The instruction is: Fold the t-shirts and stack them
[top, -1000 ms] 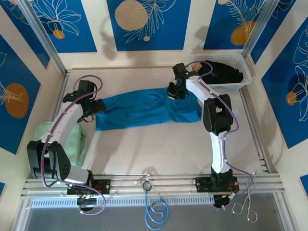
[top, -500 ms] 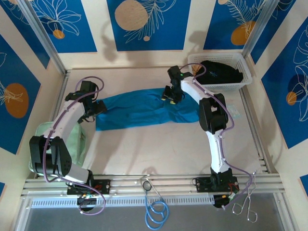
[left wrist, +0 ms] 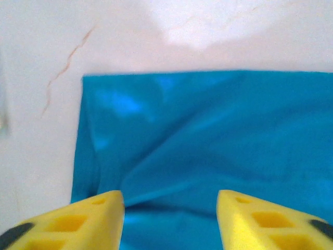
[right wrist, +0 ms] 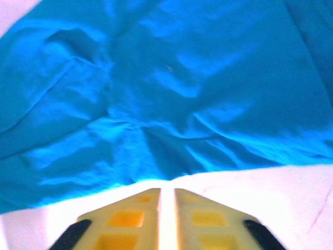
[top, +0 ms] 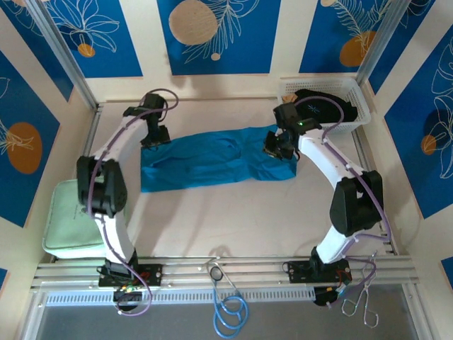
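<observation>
1. Top external view: I'm seeing the teal-blue t-shirt [top: 212,157] lying in a long, crumpled band across the table [top: 233,212], a little above the middle of the frame. The left gripper [top: 153,136] is sitting at the shirt's upper left corner and the right gripper [top: 274,147] at its upper right end. From up here I'm not making out how either pair of jaws stands. The black t-shirt [top: 322,106] is lying bundled in the white mesh basket [top: 359,108] at the upper right. The pale green pad [top: 67,227] is resting at the lower left, well apart from the teal cloth.

2. Left wrist view: I'm watching the yellow fingers [left wrist: 99,208] standing wide apart along the bottom edge, with nothing between them. The teal cloth is spreading across the centre and right, its corner at the upper left. Pale table is showing above and to the left. I cannot tell whether the tips are touching the fabric.

3. Right wrist view: the fingers [right wrist: 130,208] are drawn together here with only a sliver between them, gripping nothing. They are over a pale strip of table at bottom centre, just beside the shirt's wrinkled edge.
</observation>
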Controlling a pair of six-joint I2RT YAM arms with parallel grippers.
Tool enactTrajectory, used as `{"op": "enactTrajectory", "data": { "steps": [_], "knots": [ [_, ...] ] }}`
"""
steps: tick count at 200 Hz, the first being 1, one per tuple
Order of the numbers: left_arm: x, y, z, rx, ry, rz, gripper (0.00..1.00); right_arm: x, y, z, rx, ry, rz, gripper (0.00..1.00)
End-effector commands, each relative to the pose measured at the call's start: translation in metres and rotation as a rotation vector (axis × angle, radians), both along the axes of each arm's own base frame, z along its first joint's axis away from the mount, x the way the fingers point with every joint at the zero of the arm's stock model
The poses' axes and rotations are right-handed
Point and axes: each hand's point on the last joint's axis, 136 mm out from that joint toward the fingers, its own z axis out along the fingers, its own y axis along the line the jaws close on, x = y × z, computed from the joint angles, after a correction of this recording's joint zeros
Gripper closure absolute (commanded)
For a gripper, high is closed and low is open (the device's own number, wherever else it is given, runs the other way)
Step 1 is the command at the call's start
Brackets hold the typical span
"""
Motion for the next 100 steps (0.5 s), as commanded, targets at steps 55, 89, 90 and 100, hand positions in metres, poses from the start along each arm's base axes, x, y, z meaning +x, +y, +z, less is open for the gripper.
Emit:
{"op": "enactTrajectory", "data": {
  "steps": [55, 89, 90, 100],
  "knots": [
    [-0.010, -0.009, -0.101, 0.000, 0.249, -0.011, 0.56, 0.014, -0.019, -0.077, -0.006, 0.181, -0.083, 1.00],
    [-0.042, 0.003, -0.103, 0.030, 0.277, 0.022, 0.56, 0.045, -0.016, -0.108, -0.026, 0.249, -0.071, 1.00],
    [-0.043, 0.003, -0.103, 0.030, 0.278, 0.022, 0.56, 0.046, -0.015, -0.108, -0.026, 0.248, -0.070, 1.00],
    [-0.055, 0.005, -0.103, 0.032, 0.290, 0.027, 0.56, 0.056, -0.012, -0.116, -0.026, 0.261, -0.062, 1.00]
  ]
}}
